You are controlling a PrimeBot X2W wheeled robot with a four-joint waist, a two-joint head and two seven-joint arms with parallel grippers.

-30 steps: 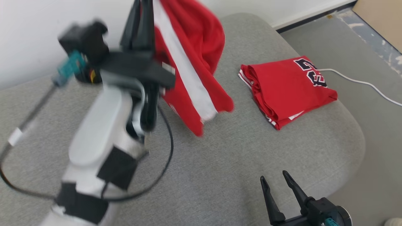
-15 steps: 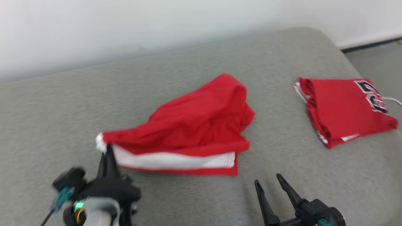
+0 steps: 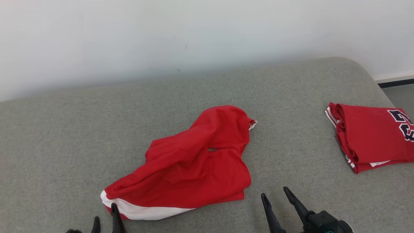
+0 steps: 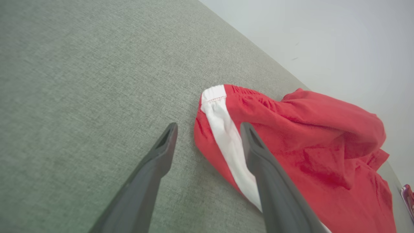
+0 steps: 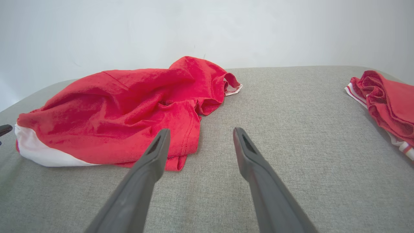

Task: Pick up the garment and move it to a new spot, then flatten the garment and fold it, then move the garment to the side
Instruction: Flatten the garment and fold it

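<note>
Numerals (image 3: pixel 403 125), dark, partial, on folded jersey (image 3: pixel 365 136) apart from garment (image 3: pixel 194 165)

left gripper (image 3: pixel 105 215): low at the lower left of the head view, its two dark fingertips rising from the bottom edge and pointing up the view
left fingers (image 4: pixel 160 155): long, dark and tapering, spread wide in the left wrist view, their tips level with each other
left jaws: open
right gripper (image 3: pixel 275 193): at the lower right of the head view, fingers pointing up and leaning a little to the left
right fingers (image 5: pixel 147 168): spread wide in the right wrist view, tips level
right jaws: open
right wrist body (image 3: pixel 325 223): black and rounded, cut by the bottom edge
spacing: the two grippers are well apart, with the left lower in the head view
</note>
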